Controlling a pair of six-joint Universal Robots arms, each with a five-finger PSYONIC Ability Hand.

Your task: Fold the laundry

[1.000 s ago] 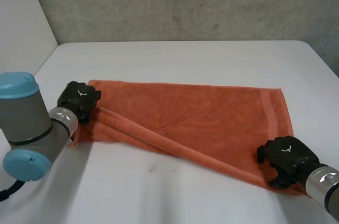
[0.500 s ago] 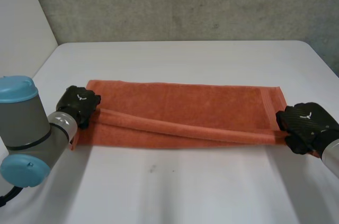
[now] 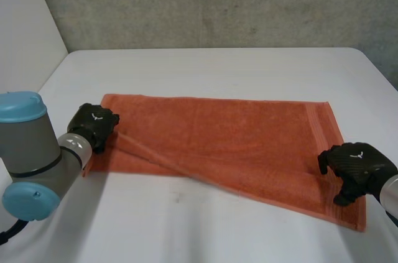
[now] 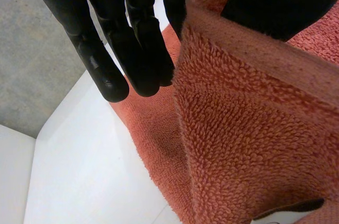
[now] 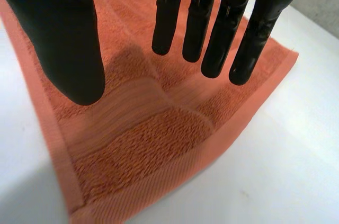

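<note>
Orange towel (image 3: pixel 224 142) lies spread on the white worktop (image 3: pixel 217 70). Half a second ago its near right corner was drawn up at 3 o'clock; now it lies flat at 5 o'clock, the right hand (image 3: pixel 357 165) over it, fingers straight, holding nothing. As before, the left hand (image 3: pixel 93 125) pinches the towel's 9 o'clock edge.

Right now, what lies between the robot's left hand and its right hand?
In the head view, the orange towel fills the stretch from the left hand to the right hand, a diagonal crease running across it.
</note>
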